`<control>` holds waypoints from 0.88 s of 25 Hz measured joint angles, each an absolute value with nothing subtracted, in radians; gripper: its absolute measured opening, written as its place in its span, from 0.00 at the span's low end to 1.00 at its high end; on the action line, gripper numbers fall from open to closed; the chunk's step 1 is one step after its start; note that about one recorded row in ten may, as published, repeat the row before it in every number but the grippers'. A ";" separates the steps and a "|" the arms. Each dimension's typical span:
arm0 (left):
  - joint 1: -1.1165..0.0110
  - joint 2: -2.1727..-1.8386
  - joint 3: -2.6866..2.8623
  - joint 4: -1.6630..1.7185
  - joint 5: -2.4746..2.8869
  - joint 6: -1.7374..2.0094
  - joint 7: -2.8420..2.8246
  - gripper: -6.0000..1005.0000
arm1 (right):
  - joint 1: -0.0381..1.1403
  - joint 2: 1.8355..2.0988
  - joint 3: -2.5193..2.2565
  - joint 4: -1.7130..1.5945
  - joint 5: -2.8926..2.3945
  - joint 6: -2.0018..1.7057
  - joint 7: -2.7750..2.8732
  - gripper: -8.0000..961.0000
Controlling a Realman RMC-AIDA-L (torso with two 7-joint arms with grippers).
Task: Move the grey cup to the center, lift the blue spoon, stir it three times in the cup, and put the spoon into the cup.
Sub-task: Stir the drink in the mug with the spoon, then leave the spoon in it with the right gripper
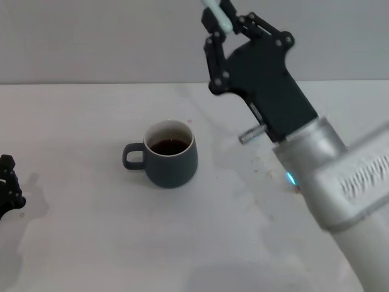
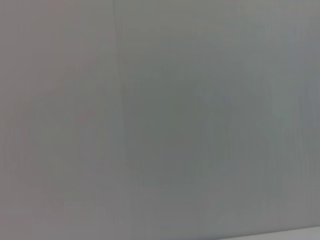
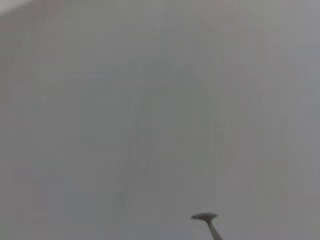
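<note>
The right gripper (image 1: pixel 220 21) is high above the worktop (image 1: pixel 91 243), its jaws closed on the blue spoon (image 1: pixel 216 15). The grey cup (image 1: pixel 170 154) sits below. The left gripper (image 1: pixel 8 185) waits at the edge; I cannot tell its jaws.

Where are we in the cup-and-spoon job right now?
The grey cup stands near the middle of the table, so that step looks done. In hand: the right gripper holds the blue spoon raised high, beyond and right of the cup, bowl clear of the liquid. Left: stirring and dropping it in. The left gripper sits at the table's left edge.
</note>
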State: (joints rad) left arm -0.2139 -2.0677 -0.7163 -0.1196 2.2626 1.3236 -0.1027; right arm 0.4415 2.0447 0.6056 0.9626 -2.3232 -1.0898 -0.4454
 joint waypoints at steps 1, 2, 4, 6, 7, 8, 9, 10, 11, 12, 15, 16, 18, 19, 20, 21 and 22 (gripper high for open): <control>-0.214 -2.068 -0.716 -0.120 2.263 1.324 -0.103 0.00 | 0.442 2.045 0.606 0.963 -2.323 -1.090 -0.445 0.17; -0.214 -2.068 -0.716 -0.120 2.263 1.324 -0.103 0.00 | 0.403 2.032 0.684 1.106 -2.324 -0.863 -0.510 0.17; -0.213 -2.067 -0.716 -0.119 2.263 1.324 -0.103 0.00 | 0.385 2.033 0.721 1.163 -2.324 -0.758 -0.544 0.17; -0.212 -2.067 -0.716 -0.118 2.263 1.324 -0.103 0.00 | 0.341 2.055 0.810 1.259 -2.325 -0.556 -0.635 0.17; -0.212 -2.067 -0.716 -0.118 2.263 1.324 -0.103 0.00 | 0.306 2.075 0.871 1.329 -2.324 -0.413 -0.716 0.17; -0.212 -2.067 -0.716 -0.118 2.263 1.324 -0.103 0.00 | 0.306 2.075 0.871 1.329 -2.324 -0.413 -0.716 0.17; -0.212 -2.067 -0.716 -0.118 2.263 1.324 -0.103 0.00 | 0.295 2.079 0.891 1.356 -2.323 -0.366 -0.737 0.17; -0.212 -2.067 -0.716 -0.118 2.263 1.324 -0.103 0.00 | 0.277 2.080 0.939 1.419 -2.318 -0.248 -0.745 0.17; -0.212 -2.066 -0.716 -0.118 2.263 1.324 -0.103 0.00 | 0.277 2.080 0.939 1.419 -2.318 -0.248 -0.745 0.17; -0.212 -2.066 -0.716 -0.118 2.263 1.324 -0.103 0.00 | 0.268 2.082 0.970 1.453 -2.318 -0.183 -0.743 0.17; -0.212 -2.066 -0.716 -0.119 2.263 1.324 -0.103 0.00 | 0.259 2.083 1.095 1.570 -2.332 0.091 -0.676 0.17; -0.212 -2.066 -0.716 -0.119 2.263 1.324 -0.103 0.00 | 0.259 2.083 1.095 1.570 -2.332 0.091 -0.676 0.17; -0.213 -2.066 -0.716 -0.119 2.263 1.324 -0.103 0.00 | 0.268 2.080 1.139 1.610 -2.388 0.193 -0.622 0.17; -0.214 -2.066 -0.716 -0.119 2.263 1.324 -0.103 0.00 | 0.268 2.080 1.139 1.610 -2.388 0.193 -0.622 0.17; -0.215 -2.066 -0.716 -0.119 2.263 1.324 -0.103 0.00 | 0.269 2.083 1.144 1.609 -2.428 0.187 -0.615 0.17; -0.216 -2.066 -0.716 -0.119 2.263 1.324 -0.103 0.00 | 0.269 2.083 1.144 1.609 -2.428 0.187 -0.615 0.17; -0.218 -2.066 -0.716 -0.118 2.263 1.324 -0.103 0.00 | 0.271 2.085 1.147 1.603 -2.439 0.182 -0.609 0.17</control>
State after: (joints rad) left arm -0.2176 -2.0661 -0.7164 -0.1184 2.2625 1.3238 -0.1027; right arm 0.2714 2.0851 1.1465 1.6028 -2.4393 0.1821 -0.6092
